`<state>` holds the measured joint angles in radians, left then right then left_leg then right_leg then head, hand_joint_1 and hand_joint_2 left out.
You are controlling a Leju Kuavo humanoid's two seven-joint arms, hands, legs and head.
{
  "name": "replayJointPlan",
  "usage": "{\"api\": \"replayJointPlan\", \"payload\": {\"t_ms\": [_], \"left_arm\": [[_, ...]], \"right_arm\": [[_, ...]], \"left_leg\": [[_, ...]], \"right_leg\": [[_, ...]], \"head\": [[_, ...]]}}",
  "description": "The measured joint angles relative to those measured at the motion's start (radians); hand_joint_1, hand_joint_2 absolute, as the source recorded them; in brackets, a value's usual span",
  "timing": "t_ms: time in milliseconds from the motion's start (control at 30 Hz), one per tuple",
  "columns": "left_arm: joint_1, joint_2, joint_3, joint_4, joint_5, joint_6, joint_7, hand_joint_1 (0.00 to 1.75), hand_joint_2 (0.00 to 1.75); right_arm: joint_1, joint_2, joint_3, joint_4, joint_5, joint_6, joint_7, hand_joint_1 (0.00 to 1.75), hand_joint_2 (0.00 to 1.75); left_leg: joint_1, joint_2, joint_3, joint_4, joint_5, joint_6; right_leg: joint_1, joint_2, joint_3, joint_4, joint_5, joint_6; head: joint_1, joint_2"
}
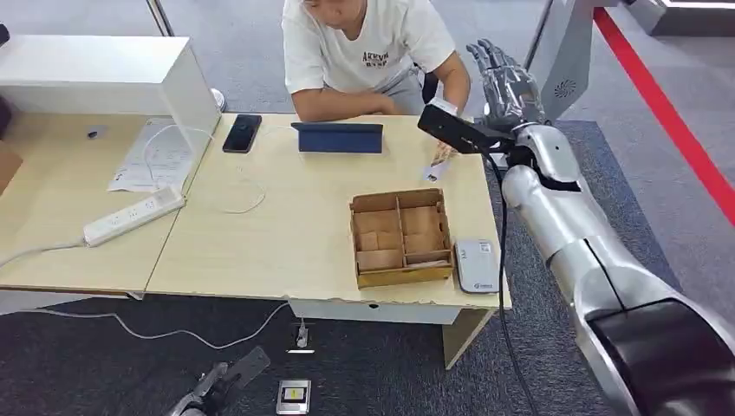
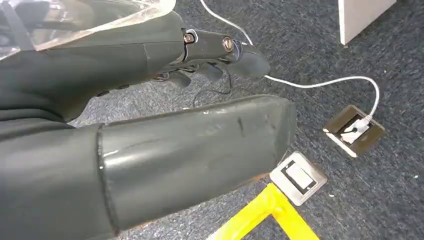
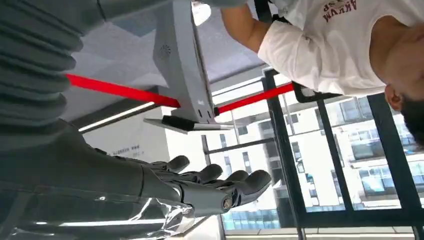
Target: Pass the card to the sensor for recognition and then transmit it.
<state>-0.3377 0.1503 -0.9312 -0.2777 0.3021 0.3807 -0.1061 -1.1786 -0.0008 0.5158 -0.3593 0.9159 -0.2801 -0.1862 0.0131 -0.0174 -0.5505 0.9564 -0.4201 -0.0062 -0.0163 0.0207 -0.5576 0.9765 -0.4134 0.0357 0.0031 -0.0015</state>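
One card [image 1: 439, 161] lies on the surface [image 1: 286, 234] just below my raised, spread, empty right hand [image 1: 507, 82]; my left hand [image 2: 220, 55] hangs open.

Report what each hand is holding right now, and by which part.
Nothing is held. The right hand is raised beside the table, fingers extended and empty. The left hand hangs over the floor with nothing in it; its fingers are open.
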Motion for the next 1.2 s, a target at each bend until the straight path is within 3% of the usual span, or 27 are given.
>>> {"api": "replayJointPlan", "payload": {"t_ms": [100,233,367,400,500,667,867,933,1100,1200], "left_arm": [[0.004,-0.005,0.000,0.000,-0.007,0.011,-0.003,0.00,0.00],[0.006,-0.006,0.000,0.000,-0.009,0.012,-0.022,0.00,0.00],[0.013,-0.006,0.002,0.000,-0.008,0.033,-0.048,0.00,0.00],[0.016,-0.006,0.003,0.000,-0.006,0.039,-0.053,0.00,0.00],[0.032,-0.006,0.008,0.000,0.012,0.055,-0.071,0.00,0.00],[0.048,0.003,0.017,0.000,0.037,0.057,-0.077,0.00,0.00],[0.081,0.019,0.044,0.000,0.077,0.080,-0.106,0.00,0.00],[0.090,0.022,0.055,0.000,0.088,0.094,-0.119,0.00,0.00],[0.115,0.028,0.069,0.000,0.108,0.104,-0.127,0.00,0.00],[0.120,0.029,0.083,0.000,0.122,0.108,-0.134,0.00,0.00]], "right_arm": [[-0.001,-0.006,0.000,0.002,0.000,-0.050,-0.032,0.00,0.00],[-0.016,-0.017,-0.001,0.001,-0.014,-0.168,-0.105,0.00,0.00],[-0.026,-0.053,-0.019,-0.016,-0.082,-0.367,-0.275,0.00,0.00],[-0.025,-0.064,-0.027,-0.024,-0.082,-0.382,-0.304,0.00,1.75],[0.015,-0.106,-0.084,-0.093,0.006,-0.387,-0.380,0.00,1.75],[0.111,-0.187,-0.249,-0.199,0.062,-0.388,-0.485,0.00,1.75],[0.264,-0.310,-0.515,-0.292,0.048,-0.388,-0.502,0.00,1.75],[0.340,-0.354,-0.650,-0.331,0.057,-0.388,-0.504,0.00,1.75],[0.524,-0.414,-0.900,-0.391,-0.085,-0.388,-0.504,0.00,1.75],[0.618,-0.426,-1.026,-0.402,-0.102,-0.388,-0.507,0.00,1.75]], "left_leg": [[0.000,0.000,0.000,0.000,0.000,0.000],[0.000,0.000,0.000,0.000,0.000,0.000],[0.000,0.000,0.000,0.000,0.000,0.000],[0.000,0.000,0.000,0.000,0.000,0.000],[0.000,0.000,0.001,0.000,0.000,0.000],[0.000,-0.002,0.001,0.001,0.000,0.000],[-0.001,-0.002,0.001,0.002,-0.002,0.002],[0.000,-0.003,0.001,0.002,-0.002,0.002],[0.000,-0.003,0.000,0.002,-0.004,0.002],[0.000,-0.001,0.000,0.001,-0.005,0.002]], "right_leg": [[0.000,0.000,0.000,0.000,0.000,0.000],[0.000,0.000,0.000,0.000,0.000,0.000],[0.000,0.000,0.000,0.000,0.000,0.000],[0.000,0.000,0.000,0.000,0.000,0.000],[0.000,0.000,0.001,-0.001,0.000,0.000],[0.000,-0.002,0.002,-0.002,0.000,0.000],[0.000,-0.002,0.001,-0.003,0.000,0.000],[0.000,-0.002,0.002,-0.003,-0.001,0.002],[0.000,-0.002,0.002,-0.003,-0.002,0.001],[0.000,-0.001,0.002,-0.003,-0.003,0.001]], "head": [[0.000,0.000],[0.000,0.000],[-0.001,0.000],[0.000,0.000],[0.000,0.000],[0.000,0.000],[0.000,0.000],[0.000,0.000],[-0.001,0.000],[0.000,0.000]]}}
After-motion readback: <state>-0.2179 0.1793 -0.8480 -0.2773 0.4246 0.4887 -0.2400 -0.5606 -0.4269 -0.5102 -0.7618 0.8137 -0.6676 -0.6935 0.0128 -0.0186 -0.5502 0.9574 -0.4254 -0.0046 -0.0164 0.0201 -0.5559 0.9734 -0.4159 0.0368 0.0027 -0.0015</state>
